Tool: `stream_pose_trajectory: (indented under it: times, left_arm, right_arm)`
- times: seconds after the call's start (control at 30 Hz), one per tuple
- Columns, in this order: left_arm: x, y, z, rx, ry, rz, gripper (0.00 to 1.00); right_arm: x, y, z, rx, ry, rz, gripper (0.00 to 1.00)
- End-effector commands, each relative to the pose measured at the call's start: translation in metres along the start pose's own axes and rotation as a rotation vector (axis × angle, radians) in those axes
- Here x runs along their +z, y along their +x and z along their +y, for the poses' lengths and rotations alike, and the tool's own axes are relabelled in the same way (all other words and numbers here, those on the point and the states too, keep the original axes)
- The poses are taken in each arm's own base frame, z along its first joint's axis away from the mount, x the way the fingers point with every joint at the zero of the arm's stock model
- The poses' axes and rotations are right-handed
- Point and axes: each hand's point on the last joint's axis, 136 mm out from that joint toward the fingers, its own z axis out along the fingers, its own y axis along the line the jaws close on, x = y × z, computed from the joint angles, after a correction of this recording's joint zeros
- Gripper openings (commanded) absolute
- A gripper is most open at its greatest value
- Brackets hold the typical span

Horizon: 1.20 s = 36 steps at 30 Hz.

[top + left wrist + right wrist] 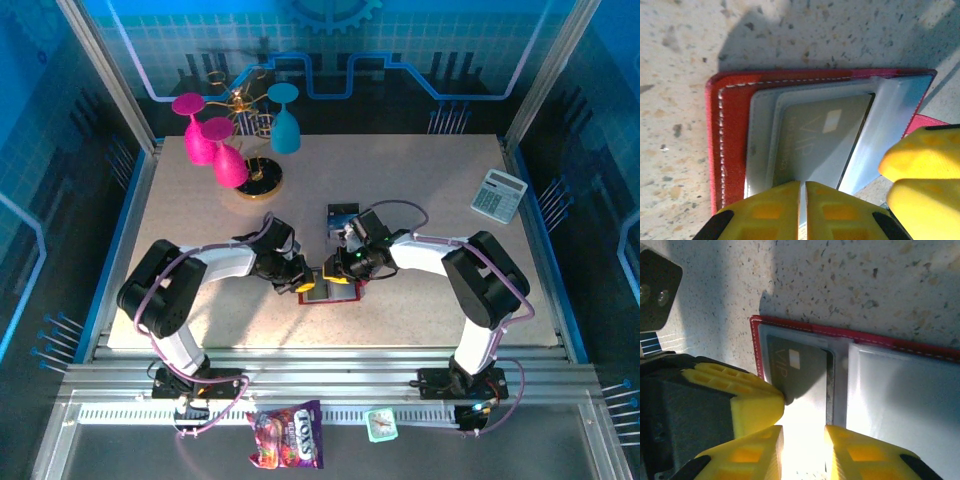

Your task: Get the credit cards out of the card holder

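left arm (215, 265) is reaching inward, elbow bent, wrist dipping low | left pincer (803, 212) is pressing its yellow fingers (765, 210) almost together, a hairline slit between | right arm (440, 250) is folding inward to meet it | right pincer (804, 452) is holding its jaws narrowly parted, tips just beside the left's

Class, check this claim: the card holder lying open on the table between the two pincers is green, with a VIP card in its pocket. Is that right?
Not quite. The card holder is red, not green, as the left wrist view shows. The rest stands: it lies open on the table between the left pincer and the right pincer, with a VIP card in its pocket.
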Motion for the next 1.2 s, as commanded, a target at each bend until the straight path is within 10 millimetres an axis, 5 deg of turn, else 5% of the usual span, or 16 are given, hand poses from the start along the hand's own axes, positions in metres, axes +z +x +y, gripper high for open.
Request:
stream_pose_trajectory:
  times: [0.0, 0.3, 0.6, 0.83, 1.17]
  left_arm:
    - [0.000, -0.003, 0.003, 0.019, -0.038, -0.006, 0.12]
    - [0.001, -0.001, 0.007, 0.015, -0.046, -0.003, 0.12]
    - [0.002, -0.002, 0.007, 0.015, -0.049, 0.001, 0.12]
    - [0.002, -0.002, 0.007, 0.016, -0.050, 0.000, 0.12]
    - [0.001, -0.002, 0.008, 0.017, -0.057, -0.001, 0.12]
  right_arm:
    - [0.006, 0.003, 0.001, 0.011, -0.027, 0.035, 0.29]
    - [0.018, 0.007, 0.005, 0.006, -0.048, 0.078, 0.29]
    - [0.009, 0.005, -0.002, 0.001, 0.029, 0.040, 0.27]
    - [0.011, 0.004, 0.014, -0.006, -0.068, 0.040, 0.23]
    - [0.021, 0.010, 0.000, 0.023, -0.044, 0.074, 0.22]
